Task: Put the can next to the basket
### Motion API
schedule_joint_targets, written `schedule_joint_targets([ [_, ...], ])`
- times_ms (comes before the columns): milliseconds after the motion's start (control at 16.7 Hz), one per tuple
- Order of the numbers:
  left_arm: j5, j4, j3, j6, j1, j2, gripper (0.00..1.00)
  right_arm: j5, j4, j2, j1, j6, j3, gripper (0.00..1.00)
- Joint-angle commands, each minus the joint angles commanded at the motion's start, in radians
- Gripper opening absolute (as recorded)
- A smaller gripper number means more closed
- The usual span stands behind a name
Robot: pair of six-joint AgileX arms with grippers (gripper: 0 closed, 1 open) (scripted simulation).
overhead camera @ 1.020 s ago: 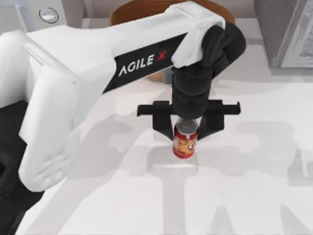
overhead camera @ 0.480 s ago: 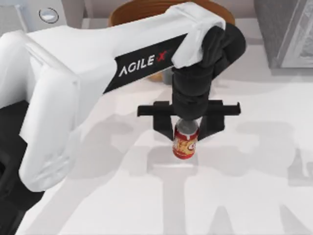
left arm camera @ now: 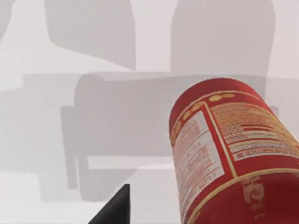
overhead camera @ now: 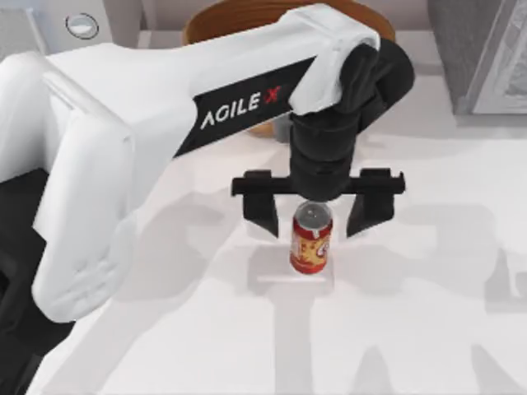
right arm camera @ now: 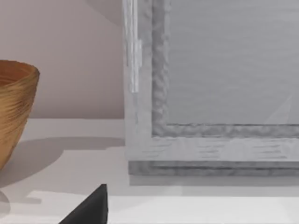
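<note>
The red can (overhead camera: pixel 311 243) with its yellow-orange label and silver top stands upright on the white table, near the middle. My left gripper (overhead camera: pixel 316 216) hangs just over it, open, with one black finger on each side and a gap to the can. The left wrist view has the can (left arm camera: pixel 233 154) close up, with one dark fingertip (left arm camera: pixel 114 210) apart from it. The tan wicker basket (overhead camera: pixel 216 20) sits at the back of the table, mostly hidden under my left arm, a short way behind the can. The basket's wall (right arm camera: pixel 14 107) also appears in the right wrist view, with a dark part of my right gripper (right arm camera: pixel 91 207).
A grey framed panel (overhead camera: pixel 486 58) stands at the back right, and it looms close in the right wrist view (right arm camera: pixel 210 93). A white unit with a round knob (overhead camera: pixel 81 26) sits at the back left. Bare table (overhead camera: pixel 428 329) spreads in front of and to the right of the can.
My left gripper's fingers have spread apart and let go of the can. The can now stands free on the table in about the same spot.
</note>
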Motion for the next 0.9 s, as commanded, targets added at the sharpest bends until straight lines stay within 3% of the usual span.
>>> schedule_joint_targets([
  [480,0.0,-0.004,0.004,0.0,0.002,0.0,1.0,0.0,0.0,0.0,0.0,0.0,0.0,1.0],
  [900,0.0,-0.158,0.159,-0.001,0.001,0.001,1.0,0.0,0.0,0.0,0.0,0.0,0.0,1.0],
])
